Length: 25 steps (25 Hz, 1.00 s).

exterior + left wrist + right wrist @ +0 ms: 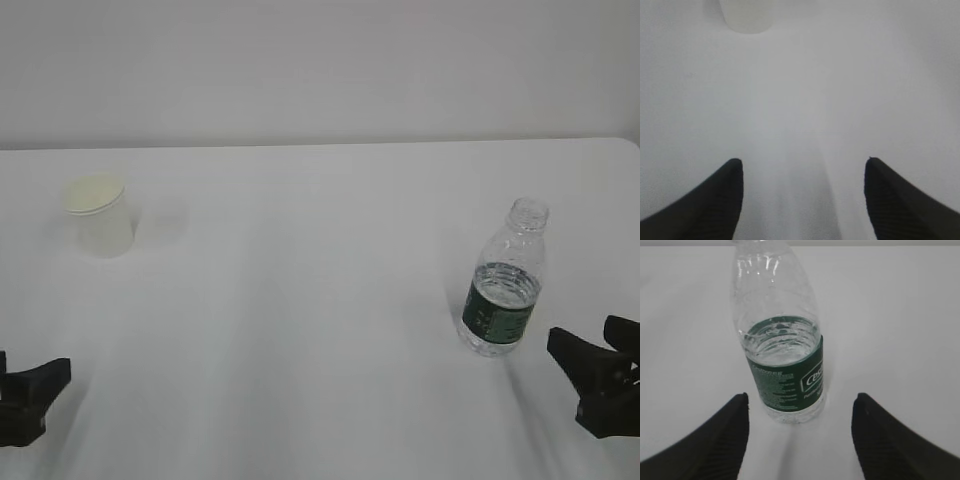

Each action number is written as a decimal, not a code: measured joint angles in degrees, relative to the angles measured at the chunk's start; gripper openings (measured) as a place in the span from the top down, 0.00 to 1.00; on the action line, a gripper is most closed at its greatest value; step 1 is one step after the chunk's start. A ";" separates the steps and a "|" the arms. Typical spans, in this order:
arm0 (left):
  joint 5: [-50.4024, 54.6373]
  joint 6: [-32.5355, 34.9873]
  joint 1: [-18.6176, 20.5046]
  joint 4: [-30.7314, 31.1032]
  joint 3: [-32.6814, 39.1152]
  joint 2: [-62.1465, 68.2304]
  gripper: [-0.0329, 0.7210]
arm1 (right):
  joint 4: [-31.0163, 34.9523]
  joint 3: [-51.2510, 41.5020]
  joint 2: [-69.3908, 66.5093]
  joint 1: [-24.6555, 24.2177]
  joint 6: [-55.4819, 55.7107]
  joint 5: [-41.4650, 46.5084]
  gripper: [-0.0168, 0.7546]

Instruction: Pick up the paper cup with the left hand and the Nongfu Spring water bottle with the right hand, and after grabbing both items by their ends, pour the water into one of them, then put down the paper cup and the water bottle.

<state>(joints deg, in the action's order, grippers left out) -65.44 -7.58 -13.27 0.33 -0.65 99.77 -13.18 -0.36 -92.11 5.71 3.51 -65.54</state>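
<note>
Both end effectors are held low over the white surface (320, 330), jaws spread and empty. Just ahead of the right end effector (800, 407) the C'estbon water bottle (785, 370) stands upright, untouched. Far ahead of the left end effector (802, 172) the paper cup (746, 15) is seen.

White table (320, 330), plain surface. Paper cup (100, 216) stands upright far left. C'estbon water bottle (505, 283) stands upright at right, capless, water (506, 283) partway up. Well apart.
</note>
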 joint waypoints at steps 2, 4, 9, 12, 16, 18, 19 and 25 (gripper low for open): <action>-0.13 0.00 0.00 0.39 0.00 0.91 0.24 | -0.72 0.00 0.00 0.00 -0.53 0.00 0.32; -0.12 0.00 0.00 0.65 0.00 1.21 0.24 | -1.06 0.00 0.00 0.00 -1.70 0.00 0.27; -0.31 0.00 0.00 0.77 -0.11 1.21 0.24 | -1.44 0.12 -0.13 0.00 -4.53 -0.04 0.20; -0.31 0.00 0.00 0.85 -0.21 1.21 0.24 | -1.54 0.24 -1.19 0.00 -6.10 -0.13 0.19; -0.47 0.15 0.00 0.90 -0.20 1.21 0.24 | -1.65 1.31 -3.49 0.00 -7.27 -0.13 0.19; -0.60 0.17 0.00 1.00 -0.20 1.21 0.24 | -1.65 2.07 -5.11 0.00 -7.52 -0.13 0.19; -0.60 0.26 0.00 0.98 -0.20 1.21 0.24 | -1.65 2.35 -5.97 0.00 -7.62 -0.13 0.19; -0.60 0.39 0.00 0.98 -0.20 1.21 0.24 | -1.90 4.80 -9.55 0.00 -7.75 -0.13 0.19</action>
<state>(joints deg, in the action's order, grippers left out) -66.04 -7.19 -13.27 1.32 -0.85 100.98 -15.08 4.44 -101.66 5.71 -4.24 -65.67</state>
